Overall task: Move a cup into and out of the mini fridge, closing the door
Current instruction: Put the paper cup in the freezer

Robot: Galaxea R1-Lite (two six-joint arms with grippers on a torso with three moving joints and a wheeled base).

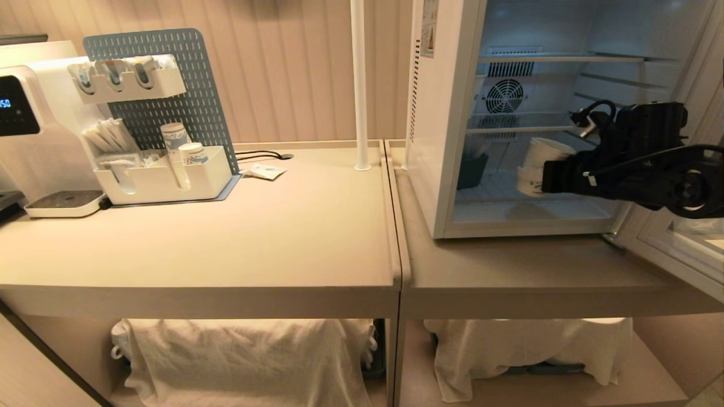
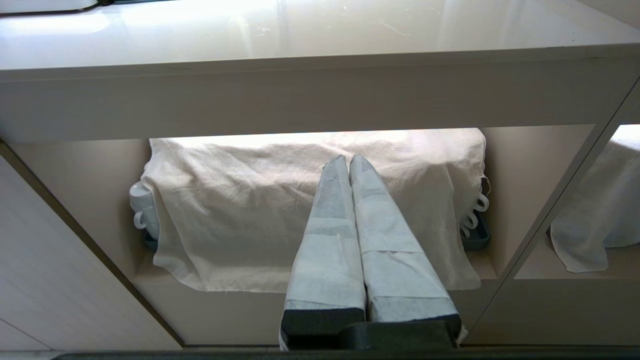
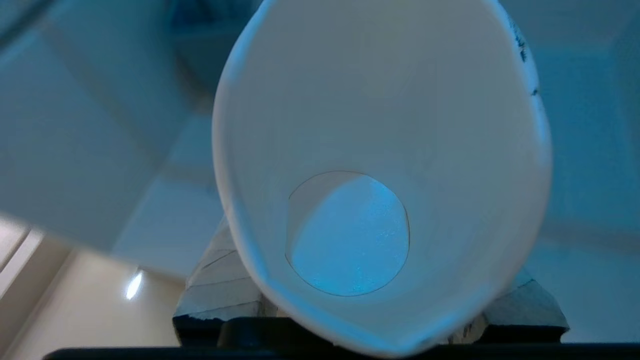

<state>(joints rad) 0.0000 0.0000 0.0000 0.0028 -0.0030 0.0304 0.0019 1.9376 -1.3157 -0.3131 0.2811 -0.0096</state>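
While the right gripper grips the cup, its squeezed mouth tilts right toward the wrist camera.

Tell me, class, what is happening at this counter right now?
The robot's right gripper holds a white paper cup inside the open mini fridge, just above its floor. The right wrist view looks straight into the empty cup. The door stands swung open at the right. The left gripper hangs shut and idle in front of the cloth-covered lower shelf.
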